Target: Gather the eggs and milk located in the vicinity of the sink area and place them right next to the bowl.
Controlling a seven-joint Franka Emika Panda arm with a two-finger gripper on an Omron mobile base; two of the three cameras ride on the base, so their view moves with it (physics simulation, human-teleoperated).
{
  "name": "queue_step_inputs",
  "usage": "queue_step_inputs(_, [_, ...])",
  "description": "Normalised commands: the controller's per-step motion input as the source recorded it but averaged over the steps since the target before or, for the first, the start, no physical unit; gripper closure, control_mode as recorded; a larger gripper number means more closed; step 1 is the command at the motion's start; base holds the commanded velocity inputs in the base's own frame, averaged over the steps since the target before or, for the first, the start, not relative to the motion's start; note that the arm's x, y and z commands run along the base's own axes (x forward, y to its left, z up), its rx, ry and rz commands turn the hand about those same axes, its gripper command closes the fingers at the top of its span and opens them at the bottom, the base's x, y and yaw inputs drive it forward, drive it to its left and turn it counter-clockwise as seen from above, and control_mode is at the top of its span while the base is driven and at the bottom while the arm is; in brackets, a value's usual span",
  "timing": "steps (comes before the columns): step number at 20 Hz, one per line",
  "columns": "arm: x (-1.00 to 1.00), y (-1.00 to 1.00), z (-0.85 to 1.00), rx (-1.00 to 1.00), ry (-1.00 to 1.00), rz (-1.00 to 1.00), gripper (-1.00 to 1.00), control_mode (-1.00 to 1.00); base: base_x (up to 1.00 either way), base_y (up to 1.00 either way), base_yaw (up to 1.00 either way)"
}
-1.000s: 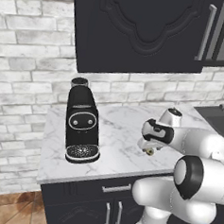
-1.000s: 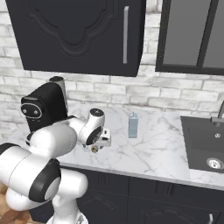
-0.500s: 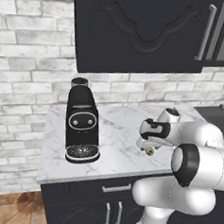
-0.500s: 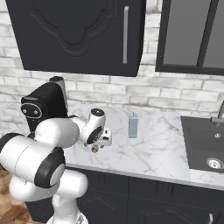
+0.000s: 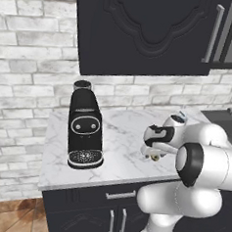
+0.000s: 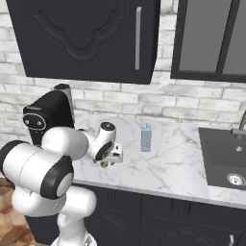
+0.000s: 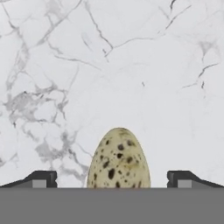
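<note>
A speckled beige egg lies on the white marble counter, right between my gripper's two dark fingertips, which stand wide apart and do not touch it. My gripper hangs low over the egg near the counter's front edge. From the right side the gripper and egg sit left of the milk, a small pale blue carton standing upright. The sink lies at the far right. The bowl is out of view.
A tall black coffee machine stands on the counter's left part, also seen behind my arm. Dark wall cabinets hang above. A slim faucet rises behind the sink. Bare marble lies between the milk and the sink.
My hand has stayed low over the egg with the jaws open. The arm's elbow has moved up a little in the pictures.
</note>
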Motion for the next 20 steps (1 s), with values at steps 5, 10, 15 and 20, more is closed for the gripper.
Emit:
queue_step_inputs(5, [0.00, 0.00, -0.14, 0.00, 0.00, -0.02, -1.00, -1.00, 0.00, 0.00, 0.00])
queue_step_inputs(10, [0.00, 0.00, -0.24, 0.00, 0.00, -0.02, 1.00, -1.00, 0.00, 0.00, 0.00])
queue_step_inputs(15, [0.00, 0.00, -0.12, 0.00, 0.00, 0.00, 1.00, -1.00, 0.00, 0.00, 0.00])
queue_step_inputs(20, [-0.01, 0.00, 0.00, 0.00, 0.00, 0.00, 1.00, -1.00, 0.00, 0.00, 0.00])
